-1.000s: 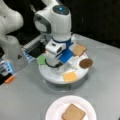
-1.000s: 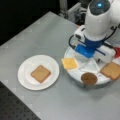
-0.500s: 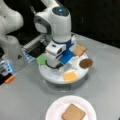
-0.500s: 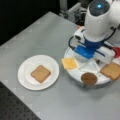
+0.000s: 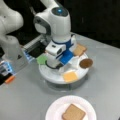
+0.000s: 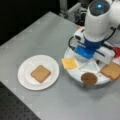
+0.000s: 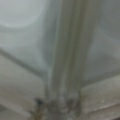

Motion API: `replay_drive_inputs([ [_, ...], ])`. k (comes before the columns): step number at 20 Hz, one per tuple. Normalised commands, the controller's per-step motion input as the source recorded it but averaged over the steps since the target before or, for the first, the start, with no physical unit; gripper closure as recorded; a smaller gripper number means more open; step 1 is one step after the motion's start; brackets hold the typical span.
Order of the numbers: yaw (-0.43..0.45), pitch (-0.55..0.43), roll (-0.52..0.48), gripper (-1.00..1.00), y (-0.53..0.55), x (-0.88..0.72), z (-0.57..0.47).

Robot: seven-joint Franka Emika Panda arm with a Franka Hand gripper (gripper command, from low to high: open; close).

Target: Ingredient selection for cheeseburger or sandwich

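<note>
One gripper: gripper [image 5: 56, 65] is low over the tray [image 5: 53, 78], its tip hidden behind the arm's own body; the fingers are open, but what they touch cannot be told.
Wrist view: only pale tray ridges, close up.
Toast count: two; one toast [image 6: 40, 73] on the plate [image 6: 25, 80] at a front view's left, a second toast [image 6: 111, 70] on the tray's right edge.
Lettuce: one, lettuce [image 5: 42, 59] at the tray's left edge in a front view.
Cheese: one, cheese [image 6: 69, 63] on the tray's near-left section.
Patty: one, patty [image 6: 89, 78] on the tray's front rim.
Red piece: red piece [image 6: 116, 52] at the right edge, partly hidden by the arm.
Surroundings: grey table [image 6: 37, 37]; the arm's pale base and shoulder stand at a front view's left.
</note>
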Motion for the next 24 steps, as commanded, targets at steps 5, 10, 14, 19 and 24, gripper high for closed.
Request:
replay_drive_inputs([
  [5, 0.138, -0.179, 0.161, -1.00, 0.02, -0.20, -0.11],
  [10, 0.140, -0.175, 0.198, -1.00, -0.02, -0.22, -0.14],
  [14, 0.080, -0.186, 0.211, -1.00, -0.04, -0.22, -0.19],
  [19, 0.064, -0.202, 0.187, -1.00, -0.04, -0.22, -0.21],
  [24, 0.098, -0.216, 0.160, -1.00, -0.04, -0.23, -0.23],
])
